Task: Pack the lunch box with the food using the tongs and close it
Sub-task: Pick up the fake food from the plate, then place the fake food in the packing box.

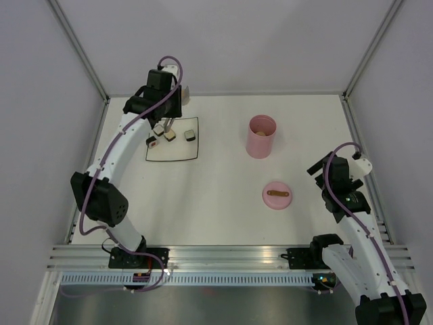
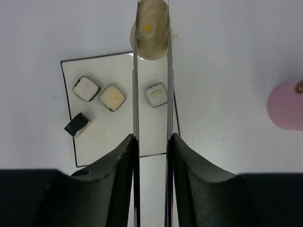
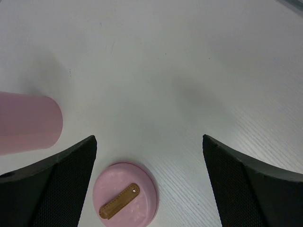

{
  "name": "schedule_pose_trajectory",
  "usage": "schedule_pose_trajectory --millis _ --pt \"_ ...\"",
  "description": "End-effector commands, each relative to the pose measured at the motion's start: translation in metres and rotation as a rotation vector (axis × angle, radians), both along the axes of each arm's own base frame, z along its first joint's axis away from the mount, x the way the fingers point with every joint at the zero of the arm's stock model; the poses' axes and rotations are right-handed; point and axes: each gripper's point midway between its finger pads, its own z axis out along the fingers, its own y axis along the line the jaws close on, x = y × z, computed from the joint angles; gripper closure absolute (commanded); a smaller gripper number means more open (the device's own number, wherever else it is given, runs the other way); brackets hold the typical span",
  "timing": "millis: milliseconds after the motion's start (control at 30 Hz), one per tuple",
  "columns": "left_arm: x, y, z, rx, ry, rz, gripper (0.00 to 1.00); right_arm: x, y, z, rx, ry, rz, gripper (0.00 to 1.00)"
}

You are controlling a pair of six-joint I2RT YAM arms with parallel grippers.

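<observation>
My left gripper (image 2: 151,139) is shut on the silvery tongs (image 2: 135,94), one arm against each finger. The tong tips pinch a pale beige ball (image 2: 150,28) of food above the far edge of the white plate (image 2: 109,142). Several cubes lie on the plate: a white-topped one (image 2: 86,88), a beige-topped one (image 2: 112,97), one between the tong arms (image 2: 156,94) and a dark one on its side (image 2: 77,125). The pink lunch box (image 1: 262,135) stands open to the right. Its lid (image 1: 277,195) lies flat in front of it. My right gripper (image 3: 149,139) hangs open to the right of the lid (image 3: 125,198), holding nothing.
The plate (image 1: 176,152) sits at the back left under the left arm (image 1: 125,145). Grey walls and metal frame posts close in the white table on three sides. The lunch box (image 3: 28,123) shows at the left edge of the right wrist view.
</observation>
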Motion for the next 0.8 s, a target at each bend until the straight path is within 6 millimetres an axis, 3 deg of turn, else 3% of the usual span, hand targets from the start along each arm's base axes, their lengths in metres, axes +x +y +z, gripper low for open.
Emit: schedule_pose_trajectory --millis 0,200,467,600,767 --pt "-0.024 -0.046 0.075 -0.033 -0.165 -0.152 0.73 0.002 -0.010 0.012 -0.016 -0.011 -0.061 0.02" --pt "-0.061 -0.122 0.110 -0.043 -0.245 -0.322 0.73 -0.001 -0.003 -0.003 0.020 0.030 -0.026 0.02" --pt "-0.092 -0.172 0.147 -0.131 -0.300 -0.459 0.73 -0.026 0.004 -0.002 0.084 -0.053 -0.012 0.02" --pt "-0.115 -0.206 0.137 -0.137 -0.274 -0.542 0.73 -0.035 0.004 -0.001 0.078 -0.074 0.009 0.02" --pt "-0.117 -0.218 0.115 -0.121 -0.225 -0.542 0.73 -0.031 0.014 -0.001 0.096 -0.086 0.067 0.02"
